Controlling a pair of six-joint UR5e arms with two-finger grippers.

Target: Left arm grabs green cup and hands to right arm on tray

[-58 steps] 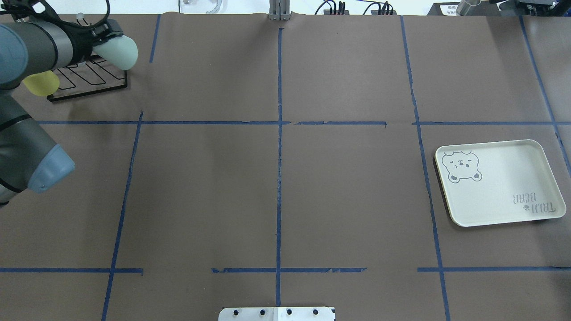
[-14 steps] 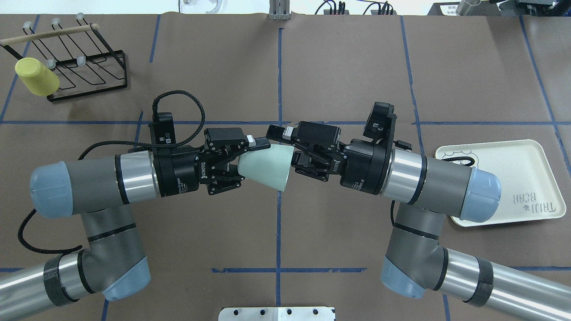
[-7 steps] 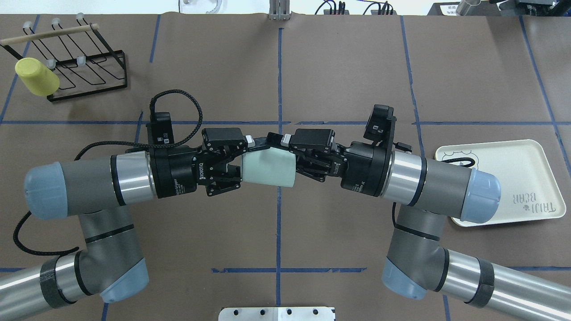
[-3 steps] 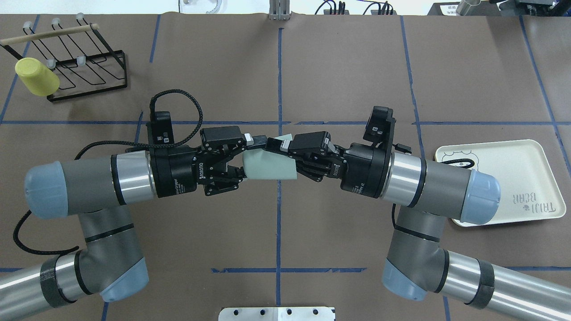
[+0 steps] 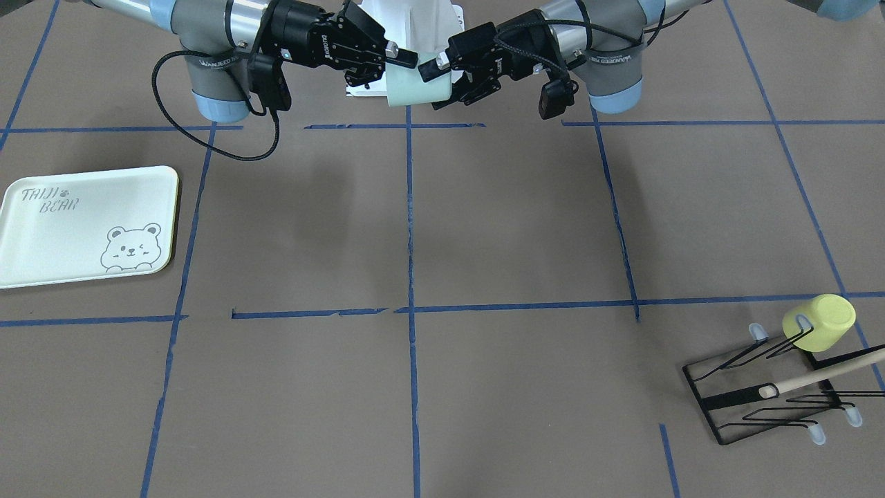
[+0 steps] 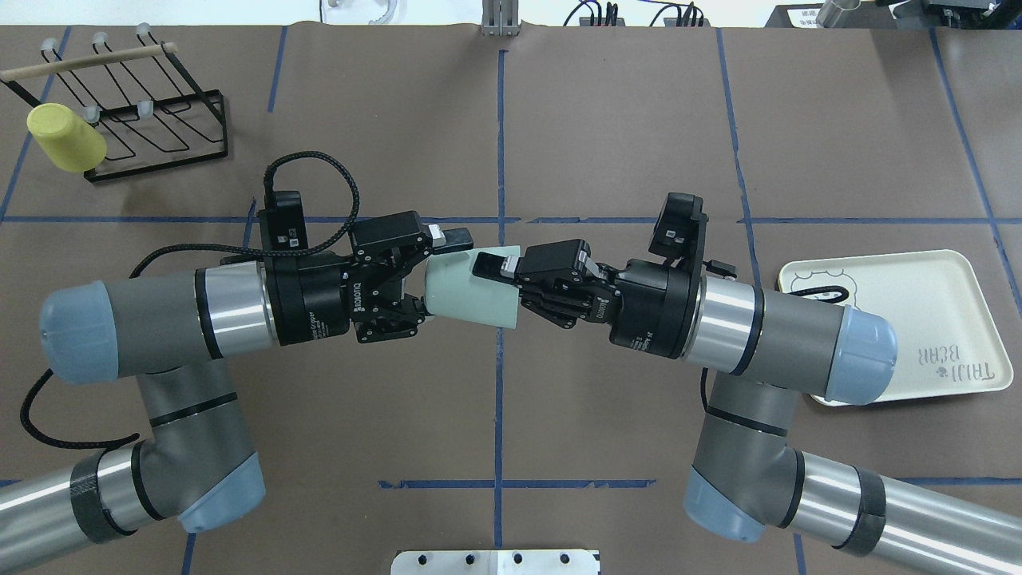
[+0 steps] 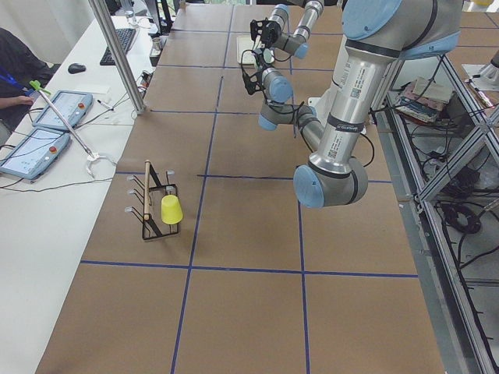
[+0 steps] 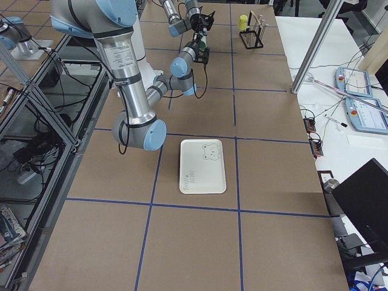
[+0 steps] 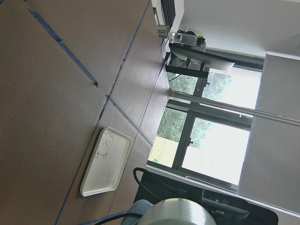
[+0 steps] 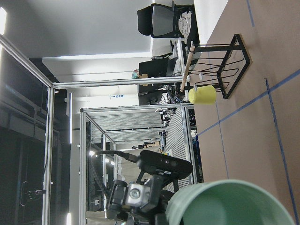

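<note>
The pale mint-green cup (image 6: 471, 291) is held on its side in the air over the table's middle, between both grippers; it also shows in the front-facing view (image 5: 418, 86). My right gripper (image 6: 503, 287) is shut on the cup's rim end, with one finger lying over its wall. My left gripper (image 6: 439, 275) stands open around the cup's base, its upper finger lifted off the wall. The right wrist view shows the cup's rim (image 10: 234, 204) at its bottom edge. The tray (image 6: 942, 335) lies on the table at the right, partly behind the right arm.
A black wire rack (image 6: 152, 120) with a wooden rod stands at the back left and carries a yellow-green cup (image 6: 64, 140). Blue tape lines divide the brown table cover. A metal plate (image 6: 495, 561) sits at the near edge.
The right gripper closed on the cup's rim end. The left gripper has since opened and its upper finger has come off the cup. The cup has tilted slightly.
</note>
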